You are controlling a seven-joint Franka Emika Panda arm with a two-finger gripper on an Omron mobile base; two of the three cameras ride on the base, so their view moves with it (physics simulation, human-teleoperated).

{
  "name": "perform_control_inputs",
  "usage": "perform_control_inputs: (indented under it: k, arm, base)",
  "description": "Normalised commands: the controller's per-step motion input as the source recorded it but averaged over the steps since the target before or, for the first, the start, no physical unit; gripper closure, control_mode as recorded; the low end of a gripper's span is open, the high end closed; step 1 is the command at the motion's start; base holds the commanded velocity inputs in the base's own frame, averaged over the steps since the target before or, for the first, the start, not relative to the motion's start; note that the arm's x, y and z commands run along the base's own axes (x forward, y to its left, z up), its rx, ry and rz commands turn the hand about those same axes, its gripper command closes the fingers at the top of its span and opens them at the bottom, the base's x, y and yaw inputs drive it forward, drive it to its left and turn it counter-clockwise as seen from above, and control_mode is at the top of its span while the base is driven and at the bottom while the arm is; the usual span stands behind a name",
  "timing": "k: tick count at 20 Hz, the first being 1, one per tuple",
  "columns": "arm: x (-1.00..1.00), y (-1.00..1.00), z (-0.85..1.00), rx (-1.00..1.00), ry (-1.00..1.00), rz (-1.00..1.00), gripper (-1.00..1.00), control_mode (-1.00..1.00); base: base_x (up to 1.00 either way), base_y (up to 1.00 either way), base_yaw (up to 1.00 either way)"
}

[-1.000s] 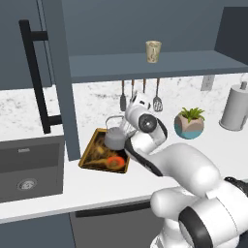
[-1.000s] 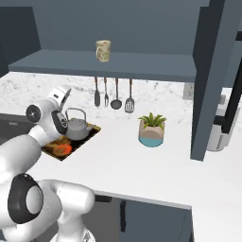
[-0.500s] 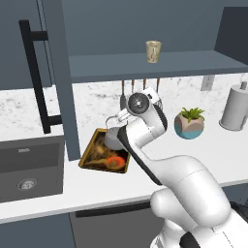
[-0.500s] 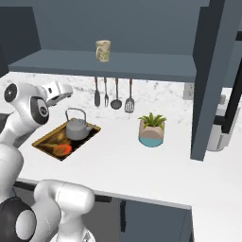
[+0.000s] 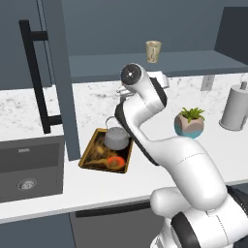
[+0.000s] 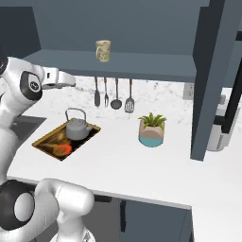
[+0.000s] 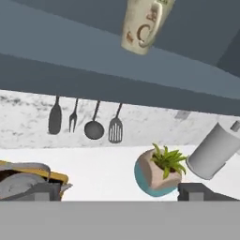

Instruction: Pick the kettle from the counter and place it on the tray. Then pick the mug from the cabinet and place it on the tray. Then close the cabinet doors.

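Observation:
The grey kettle (image 5: 116,138) (image 6: 76,129) stands on the golden-rimmed tray (image 5: 96,164) (image 6: 45,142) on the white counter (image 5: 58,190). Up on the shelf of the slate-blue cabinet (image 5: 193,60) (image 6: 151,66), the cream mug (image 5: 153,51) (image 6: 103,50) stands upright. My gripper (image 5: 163,80) (image 6: 71,81) hangs open and empty above the tray, just below shelf height and left of the mug. In the hand view the mug (image 7: 143,26) is at the top, the kettle (image 7: 18,182) at the lower left, and the fingertips (image 7: 40,192) stand wide apart. Both cabinet doors (image 5: 51,72) (image 6: 210,80) are swung open.
A teal plant pot (image 5: 190,122) (image 6: 151,132) (image 7: 159,171) sits right of the tray, with a paper-towel roll (image 5: 235,107) (image 7: 213,150) further right. Utensils (image 6: 113,94) hang on the back wall. The dark sink (image 5: 29,164) lies left of the tray.
The arm has risen from low over the tray to just under the shelf, with the hand turned toward the mug. The kettle has stayed on the tray.

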Motion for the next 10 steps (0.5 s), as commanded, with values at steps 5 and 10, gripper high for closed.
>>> perform_control_inputs:
  k: [5, 10]
  arm:
    - [0.22, -0.18, 0.3, 0.29, -0.27, -0.08, -1.0, -1.0]
    - [0.14, -0.28, 0.38, 0.24, -0.19, -0.14, -1.0, -1.0]
  base:
    - [0.0, 0.0, 0.0]
    - [0.0, 0.0, 0.0]
